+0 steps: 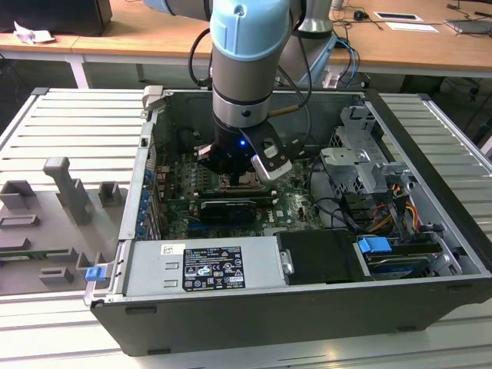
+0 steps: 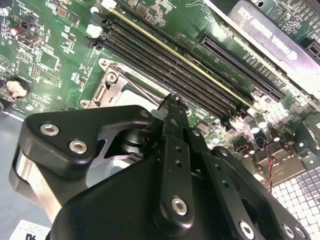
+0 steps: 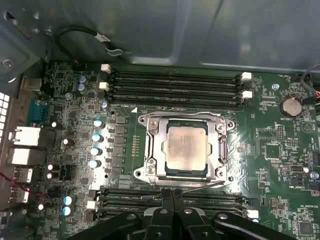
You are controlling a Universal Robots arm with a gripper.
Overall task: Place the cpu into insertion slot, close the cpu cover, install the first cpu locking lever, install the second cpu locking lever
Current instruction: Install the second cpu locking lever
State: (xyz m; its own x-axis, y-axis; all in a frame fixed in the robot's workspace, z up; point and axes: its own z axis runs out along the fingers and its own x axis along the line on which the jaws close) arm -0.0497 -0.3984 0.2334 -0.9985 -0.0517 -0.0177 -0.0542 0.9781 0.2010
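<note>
The gripper has its fingers pressed together, holding nothing, just beside a thin locking lever at the socket's edge. The cpu sits in the insertion slot, cover down. Push the lever steadily and squarely.

Exterior view is evenly lit from above w/ soft shadows inside the computer case, and a small blue light glows on the arm's wrist. First wrist view is bright and sharp, w/ glare on the cpu. Second wrist view is dimmer at bottom, the gripper near lens a bit soft.
</note>
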